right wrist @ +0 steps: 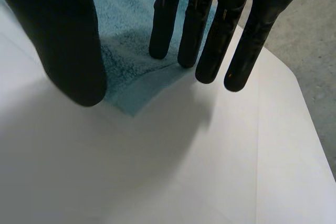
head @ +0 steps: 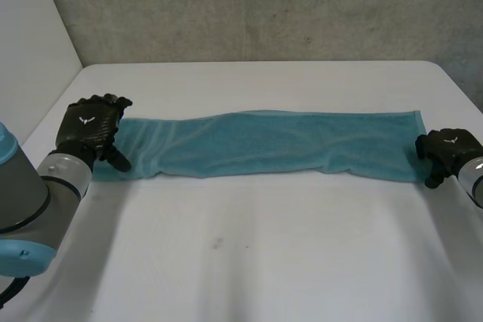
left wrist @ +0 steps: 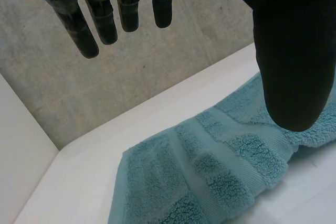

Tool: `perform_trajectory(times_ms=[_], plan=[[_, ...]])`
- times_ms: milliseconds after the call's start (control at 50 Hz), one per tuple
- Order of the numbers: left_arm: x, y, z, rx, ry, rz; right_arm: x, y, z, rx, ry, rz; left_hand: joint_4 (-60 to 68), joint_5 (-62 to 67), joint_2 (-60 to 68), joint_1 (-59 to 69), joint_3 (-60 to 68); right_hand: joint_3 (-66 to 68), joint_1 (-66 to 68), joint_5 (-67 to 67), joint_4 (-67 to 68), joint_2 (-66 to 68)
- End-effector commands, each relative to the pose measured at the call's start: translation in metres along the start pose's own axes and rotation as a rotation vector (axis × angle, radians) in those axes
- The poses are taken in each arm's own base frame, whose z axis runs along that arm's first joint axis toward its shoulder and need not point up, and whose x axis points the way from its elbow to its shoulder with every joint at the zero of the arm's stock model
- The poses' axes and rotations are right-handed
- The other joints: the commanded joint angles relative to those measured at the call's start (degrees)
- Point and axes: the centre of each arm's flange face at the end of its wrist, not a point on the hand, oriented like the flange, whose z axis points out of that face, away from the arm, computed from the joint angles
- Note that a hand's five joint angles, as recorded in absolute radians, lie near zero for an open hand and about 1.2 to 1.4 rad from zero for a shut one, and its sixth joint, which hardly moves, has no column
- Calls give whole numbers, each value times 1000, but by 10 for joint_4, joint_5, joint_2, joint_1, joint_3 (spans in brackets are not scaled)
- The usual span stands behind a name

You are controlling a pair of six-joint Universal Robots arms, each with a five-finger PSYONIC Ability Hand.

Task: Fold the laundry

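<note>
A long teal terry towel (head: 272, 145) is laid from left to right across the white table (head: 249, 262). The black left hand (head: 90, 130) is held over its left end and the black right hand (head: 445, 152) at its right end. The fingers of both hands are seen straight and apart from the thumb, and nothing is pinched.

A white table (head: 249, 262) carries a teal towel (head: 272, 145) in a long strip. One end lies by the left hand (head: 89, 127), the other by the right hand (head: 445, 152).
</note>
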Motion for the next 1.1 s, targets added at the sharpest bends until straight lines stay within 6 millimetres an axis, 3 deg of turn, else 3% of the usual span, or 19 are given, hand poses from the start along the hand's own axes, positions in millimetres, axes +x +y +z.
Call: perform_trajectory(times_ms=[20, 120, 400, 480, 540, 620, 700, 720, 820, 840, 860, 880, 920, 940, 960, 980, 1060, 1080, 1100], plan=[[1, 3, -1, -11, 5, 0, 3, 4, 8, -6, 12, -4, 4, 8, 3, 0, -1, 443, 495, 457, 443, 442], [1, 4, -2, -13, 4, -2, 26, 5, 9, -23, 124, -2, 4, 8, 3, 0, -1, 443, 496, 457, 444, 442], [1, 3, -2, -11, 3, -1, 138, 9, 12, -64, 468, -69, 4, 8, 3, 0, -1, 443, 496, 457, 444, 442], [1, 3, -3, -13, 4, 0, 151, 4, 12, -86, 498, -174, 4, 8, 3, 0, -1, 443, 496, 457, 444, 442], [2, 3, -3, -12, 5, 0, 147, -3, 14, -75, 494, -206, 4, 8, 3, 0, -1, 443, 496, 457, 444, 442], [1, 3, -4, -11, 3, 0, 109, -39, 20, 25, 427, -234, 4, 7, 3, 0, -1, 443, 496, 457, 444, 442], [1, 2, -3, -7, 2, 1, 47, -92, 19, 178, 320, -270, 2, 6, 1, -2, -2, 443, 496, 457, 444, 442], [1, 2, -3, -7, 2, 1, 18, -115, 14, 248, 268, -291, 2, 6, 1, -2, -2, 443, 496, 457, 444, 442], [1, 2, -2, -5, 2, 1, -60, -168, -7, 446, 134, -335, 2, 6, 1, -2, -2, 443, 496, 457, 444, 442], [1, 2, -2, -5, 2, 1, -94, -182, -17, 525, 65, -349, 2, 6, 1, -2, -2, 443, 496, 457, 444, 442], [1, 2, -3, -4, 2, 1, -94, -183, -17, 525, 64, -350, 2, 6, 1, -2, -2, 443, 496, 457, 444, 442], [0, 1, -2, -3, 0, 1, -111, -188, -21, 561, 26, -357, 2, 6, 1, -2, -2, 443, 496, 457, 444, 442], [0, 1, -2, -3, 0, 1, -181, -191, -38, 673, -148, -389, 2, 6, 1, -2, -2, 443, 496, 457, 444, 442], [0, 1, -2, -3, 0, 1, -198, -190, -43, 700, -194, -397, 2, 6, 1, -2, -2, 443, 496, 457, 444, 442], [0, 2, -2, -4, 0, 1, -198, -190, -43, 700, -194, -398, 2, 6, 1, -2, -2, 443, 496, 457, 444, 442], [0, 1, -2, -3, 0, 1, -230, -188, -53, 748, -268, -411, 2, 6, 1, -2, -2, 443, 496, 457, 444, 442], [0, 2, -2, -3, 0, 2, -304, -163, -64, 792, -407, -433, 2, 6, 1, -2, -2, 443, 496, 457, 444, 442], [0, 2, -2, -3, 0, 2, -305, -163, -64, 792, -407, -433, 2, 6, 1, -2, -2, 443, 496, 457, 444, 442], [0, 2, -2, -3, 0, 2, -334, -144, -69, 778, -474, -443, 2, 6, 1, -2, -2, 443, 496, 457, 444, 442]])
